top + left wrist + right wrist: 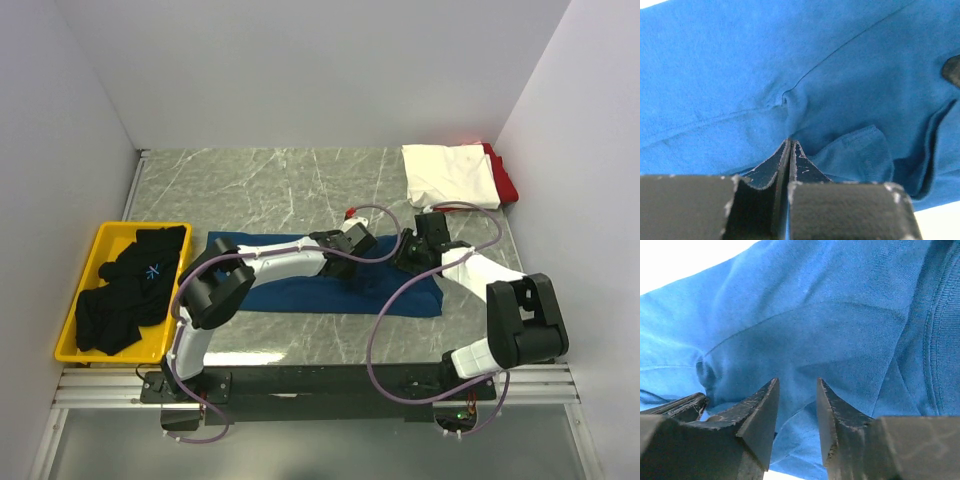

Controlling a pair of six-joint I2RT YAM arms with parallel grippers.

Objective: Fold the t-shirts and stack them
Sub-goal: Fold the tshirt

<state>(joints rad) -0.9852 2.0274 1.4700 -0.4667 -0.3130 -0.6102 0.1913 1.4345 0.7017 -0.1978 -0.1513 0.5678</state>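
A navy-blue t-shirt (300, 296) lies spread across the middle of the table and fills both wrist views (715, 75) (815, 315). My left gripper (352, 272) (790, 141) is down on its middle, jaws pressed together on a puckered fold of the cloth. Just to the right, my right gripper (405, 258) (797, 382) stands open over the same shirt, the blue cloth showing in the gap between its fingers. A folded white t-shirt (450, 175) rests on a red t-shirt (506, 182) at the back right. Black t-shirts (130, 290) lie heaped at the left.
A yellow tray (100, 242) at the table's left edge holds the black heap. White walls close in the table on three sides. Purple cables (385, 320) loop from both arms over the shirt's near right part.
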